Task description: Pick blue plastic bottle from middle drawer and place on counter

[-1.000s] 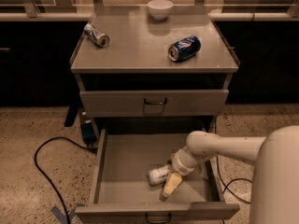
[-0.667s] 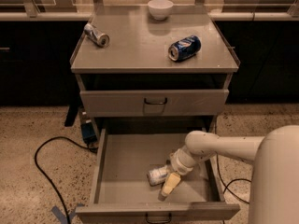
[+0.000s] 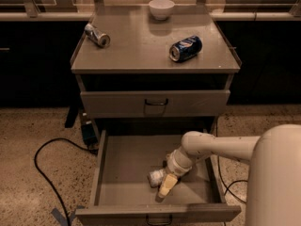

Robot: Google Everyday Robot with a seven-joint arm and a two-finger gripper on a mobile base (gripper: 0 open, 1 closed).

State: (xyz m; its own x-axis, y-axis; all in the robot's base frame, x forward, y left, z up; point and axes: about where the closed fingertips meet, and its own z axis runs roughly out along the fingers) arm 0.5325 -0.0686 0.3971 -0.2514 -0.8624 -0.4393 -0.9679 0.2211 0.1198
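The blue plastic bottle, small and whitish, lies on its side on the floor of the open middle drawer, towards the front. My gripper reaches down into the drawer from the right. Its cream tip is right beside the bottle's right end and touching or nearly touching it. The counter is the flat grey top of the cabinet above.
On the counter lie a silver can at the left and a dark blue soda can at the right, with a white bowl at the back. The upper drawer is closed. A black cable runs over the floor at the left.
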